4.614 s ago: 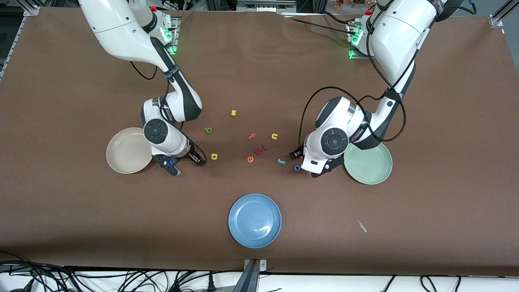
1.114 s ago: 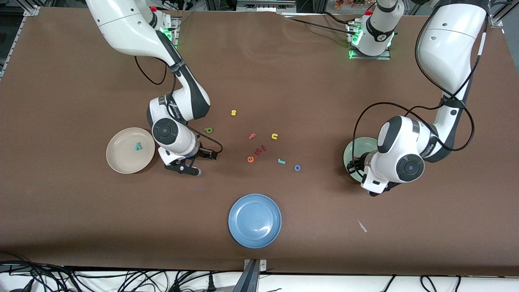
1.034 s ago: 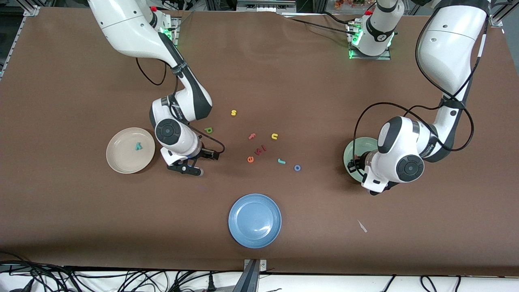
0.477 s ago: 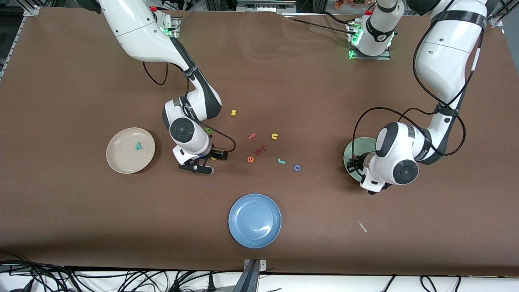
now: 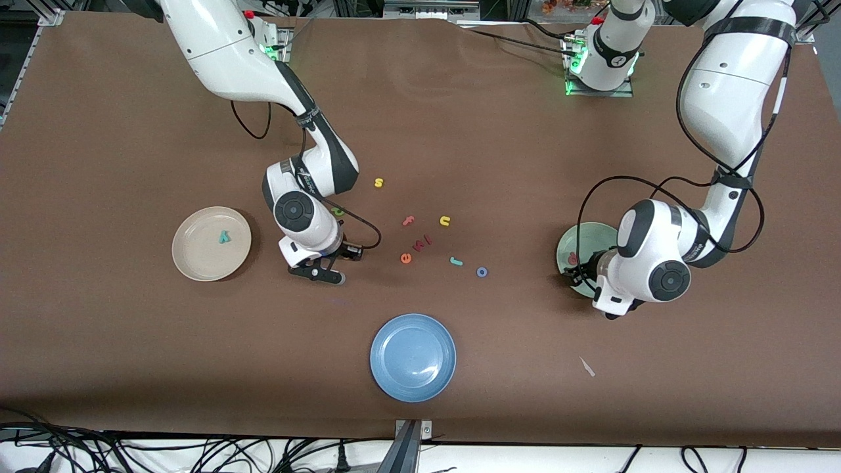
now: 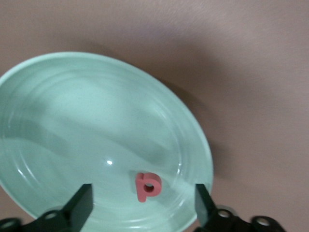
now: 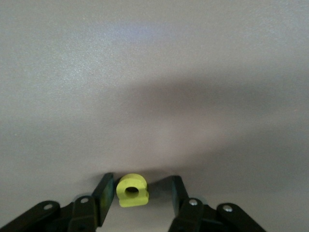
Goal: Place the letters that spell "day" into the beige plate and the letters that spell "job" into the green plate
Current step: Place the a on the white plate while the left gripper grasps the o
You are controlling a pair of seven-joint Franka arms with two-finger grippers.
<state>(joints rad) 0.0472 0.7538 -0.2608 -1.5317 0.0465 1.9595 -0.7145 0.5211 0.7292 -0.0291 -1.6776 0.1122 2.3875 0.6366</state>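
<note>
Resting already are the teal y (image 5: 225, 237) in the beige plate (image 5: 190, 263) and the salmon-pink b (image 6: 147, 185) in the green plate (image 6: 58, 111) under the spread, empty left gripper (image 6: 142, 205); the right gripper (image 7: 137, 195) brackets the yellow a (image 7: 131, 190), seemingly not yet pinched; d, j and o remain.

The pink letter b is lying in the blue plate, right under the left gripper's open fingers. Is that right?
Not quite. The pink b lies in the green plate, not the blue plate, which has no letters in it. The left wrist view shows it below the open left gripper.
</note>
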